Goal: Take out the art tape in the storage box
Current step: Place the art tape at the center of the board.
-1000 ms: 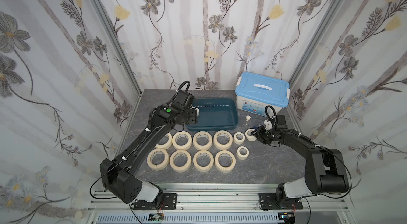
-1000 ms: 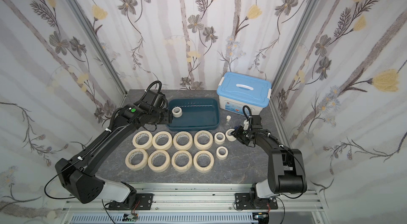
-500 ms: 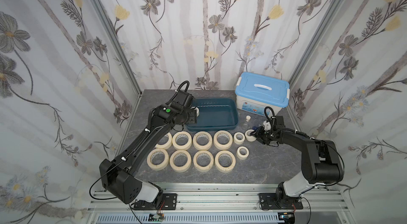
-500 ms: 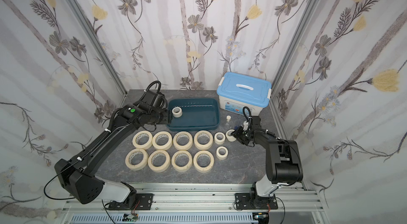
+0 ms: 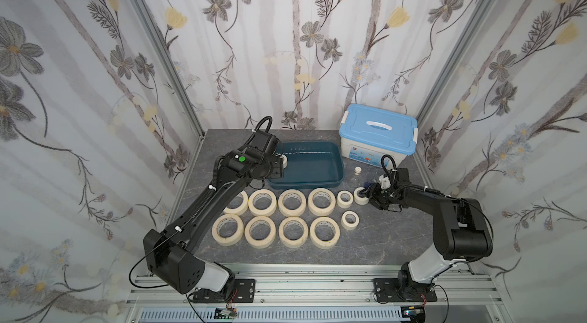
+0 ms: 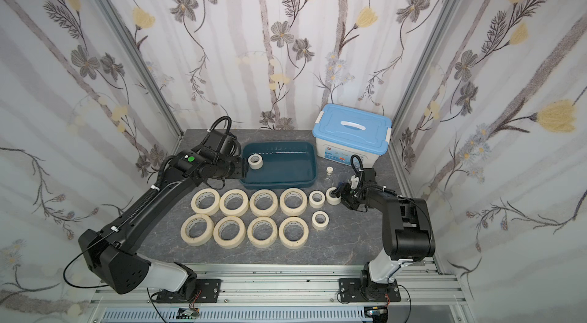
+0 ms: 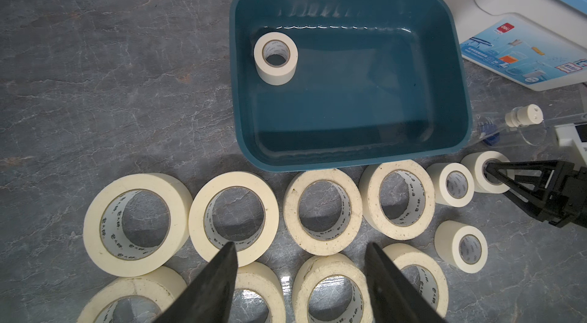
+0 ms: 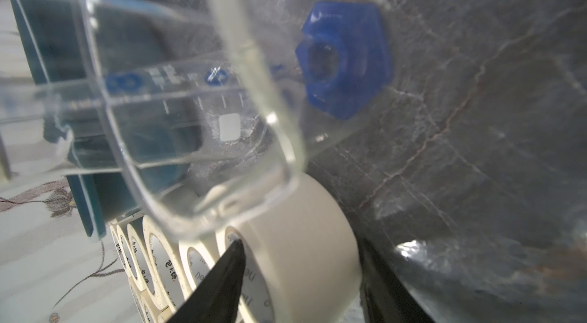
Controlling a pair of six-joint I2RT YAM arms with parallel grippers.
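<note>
One small cream art tape roll [image 5: 283,159] [image 6: 255,161] [image 7: 275,58] lies flat in the back left corner of the dark teal storage box [image 5: 311,164] [image 6: 286,167] [image 7: 349,99]. My left gripper [image 6: 243,167] [image 7: 300,245] hovers open at the box's left end, holding nothing. Two rows of large rolls [image 5: 290,204] lie in front of the box, with two small rolls [image 5: 344,199] at their right. My right gripper [image 5: 368,194] [image 8: 301,242] is open and straddles the wall of another small roll [image 5: 360,196] [image 8: 301,210] on the table, one finger in its core.
A white tub with a light-blue lid [image 5: 378,134] stands at the back right. A tiny white cap piece [image 5: 358,171] and a clear graduated tube with a blue hexagonal foot [image 8: 343,58] [image 7: 489,131] lie between the box and my right gripper.
My right gripper's jaws have parted around the small roll, which now rests on the table beside the other small rolls. The left arm has hardly moved.
</note>
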